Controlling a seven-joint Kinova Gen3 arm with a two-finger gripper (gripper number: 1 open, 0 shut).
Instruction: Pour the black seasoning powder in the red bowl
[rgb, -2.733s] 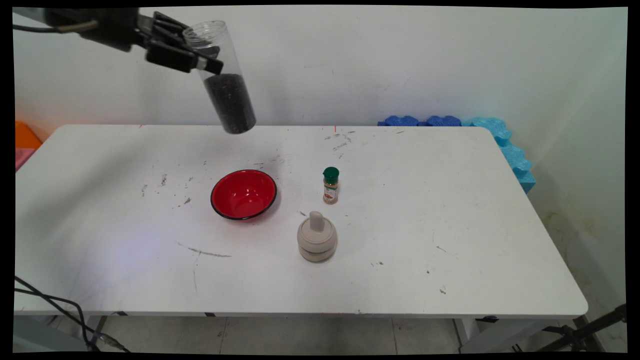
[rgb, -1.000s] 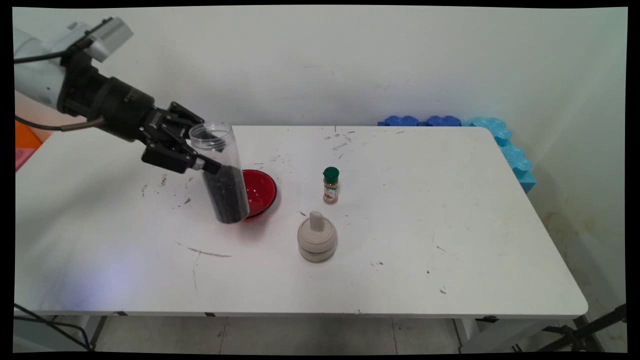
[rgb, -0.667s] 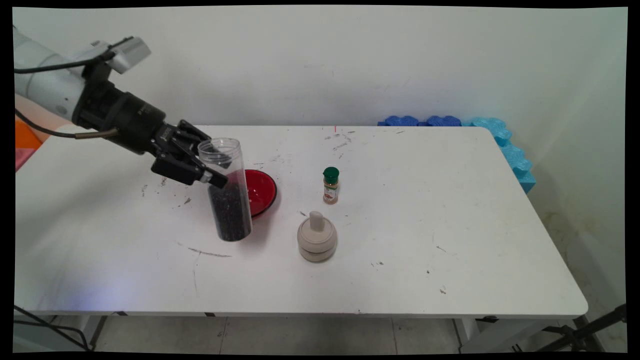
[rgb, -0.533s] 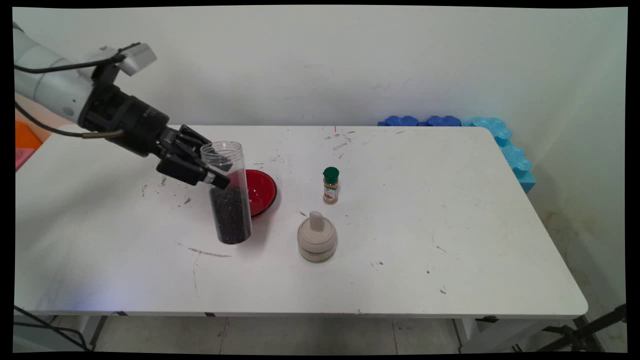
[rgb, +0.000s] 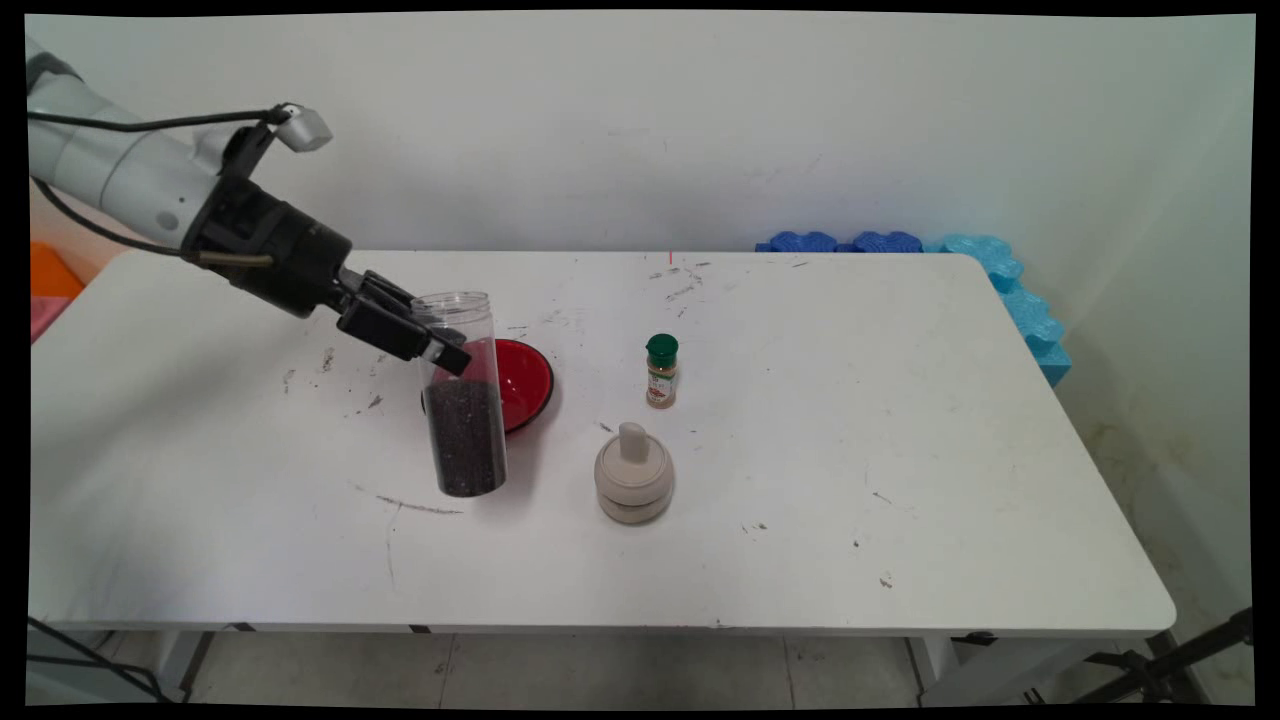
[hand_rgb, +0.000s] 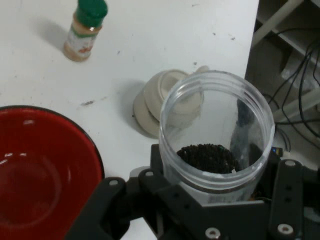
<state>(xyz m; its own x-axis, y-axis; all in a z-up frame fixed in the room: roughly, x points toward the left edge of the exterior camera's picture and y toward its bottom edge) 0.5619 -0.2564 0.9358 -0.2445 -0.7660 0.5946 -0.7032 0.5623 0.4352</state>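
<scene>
My gripper clamps an open clear jar half full of black grains. It stands upright before the red bowl, left of the table centre.

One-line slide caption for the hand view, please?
Gripper clasps an open clear jar of dark grains beside a red bowl, beige grinder and spice bottle beyond.

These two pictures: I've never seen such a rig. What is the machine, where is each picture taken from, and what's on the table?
The machine is a white robot arm ending in a black gripper. The main view looks down from a fixed camera over the table; the hand view comes from a camera on the gripper itself. The gripper is shut on a clear jar, open-topped and partly filled with dark grains. Behind the jar sits a red bowl. To the right are a green-capped spice bottle and a beige lidded pot.
</scene>
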